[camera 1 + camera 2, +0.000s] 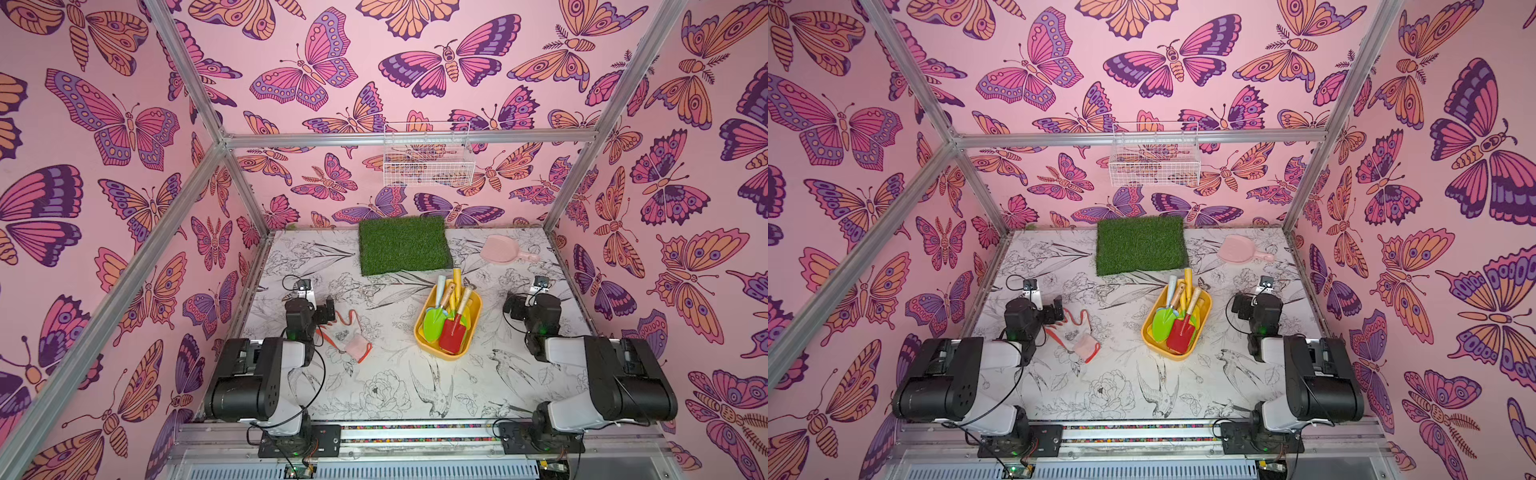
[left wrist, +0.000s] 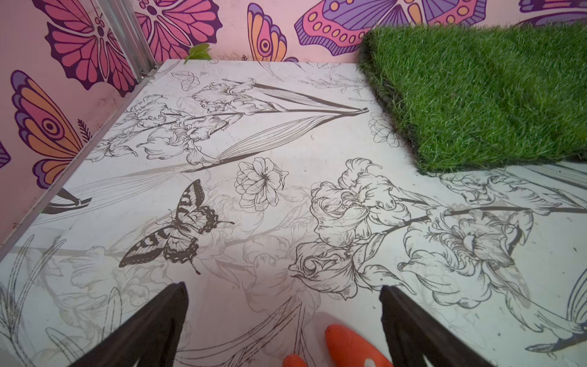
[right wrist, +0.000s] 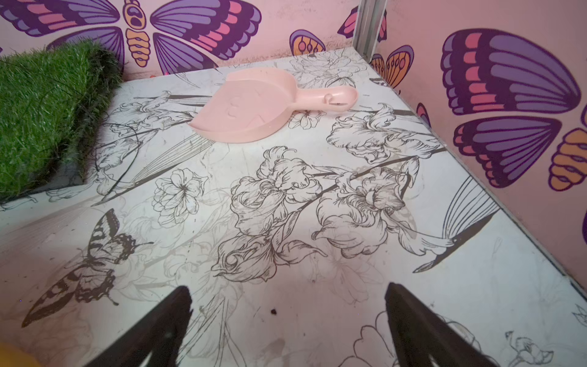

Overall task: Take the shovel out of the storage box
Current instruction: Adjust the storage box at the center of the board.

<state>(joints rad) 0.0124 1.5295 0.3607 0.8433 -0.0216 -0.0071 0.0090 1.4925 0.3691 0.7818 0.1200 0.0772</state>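
The storage box (image 1: 420, 332), a shallow yellow tray, sits right of the table's middle in both top views. Lying in it are a red square-bladed shovel (image 1: 453, 336), a green pointed shovel (image 1: 434, 320) and other toy tools, their handles sticking out toward the far side. My left gripper (image 1: 326, 309) hovers open at the left, well apart from the box (image 1: 1148, 337), with only orange glove fingertips (image 2: 349, 346) under it (image 2: 284, 286). At the right, my right gripper (image 1: 513, 307) stands open and empty over bare table (image 3: 287, 287), just right of the box, whose yellow corner (image 3: 12, 356) shows.
An orange-and-white glove (image 1: 351, 336) lies by the left arm. A green grass mat (image 1: 403, 245) lies at the back centre, with a pink scoop (image 1: 500, 249) at the back right. A white wire basket (image 1: 428, 156) hangs on the back wall. Walls close in on three sides.
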